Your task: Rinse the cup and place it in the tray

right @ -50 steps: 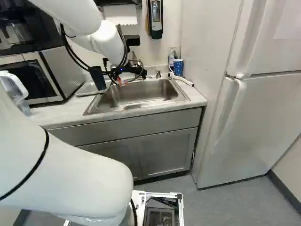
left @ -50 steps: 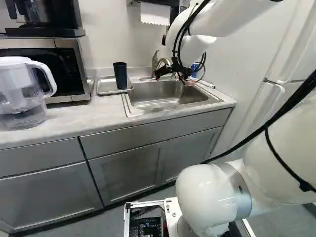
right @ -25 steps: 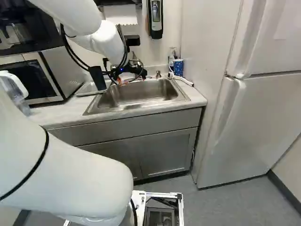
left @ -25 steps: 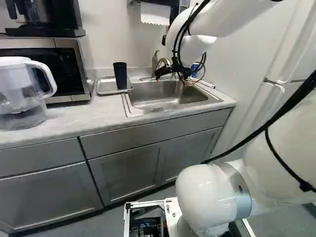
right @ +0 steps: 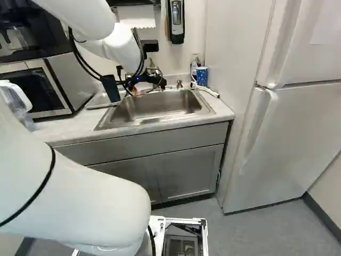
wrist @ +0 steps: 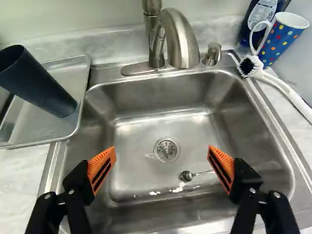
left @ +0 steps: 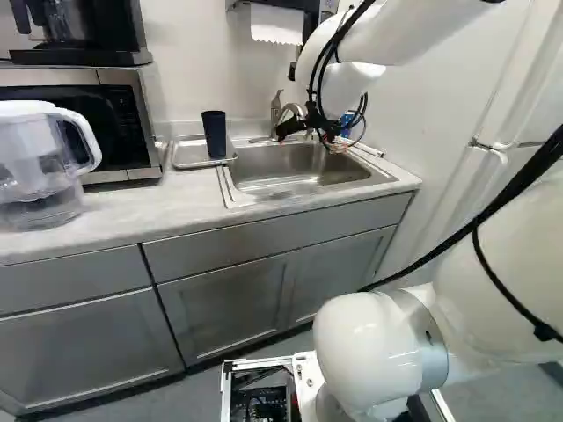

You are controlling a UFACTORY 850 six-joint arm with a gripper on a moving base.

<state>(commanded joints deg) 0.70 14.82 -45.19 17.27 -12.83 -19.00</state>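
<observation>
Cup: dark blue-black cup (wrist: 39, 80), tall, without a handle, its sides flaring slightly to a round open mouth; it stands upright, mouth up.
Mug: blue mug (wrist: 281, 43) with coloured dots, a white inside and a white handle.
Tray edge: low raised rim round the tray (wrist: 29, 127), which sits on the counter (wrist: 17, 180) just beside the sink (wrist: 246, 109); bare tray surface shows around the cup's foot.
Sink edge: flat metal rim, rounded corners, walls dropping to the basin floor; open room lies above that floor, with the drain (wrist: 166, 149) and a spoon (wrist: 186, 176) down in it.
Faucet: the faucet (wrist: 184, 41) rises behind the basin and bends out over its back edge.
Far corner: the brush (wrist: 291, 96) lies across the sink's corner beside the mug, with a bottle (wrist: 264, 12) behind the mug.
Cup from my jaws: in the tray, outside them, to the left of my gripper (right: 137, 93) in both base views.
My jaws: wide apart above the sink, orange pads (wrist: 102, 168) facing each other, nothing gripped.
Mug from my jaws: beyond them, past the sink's far corner, on the opposite side from the cup.
</observation>
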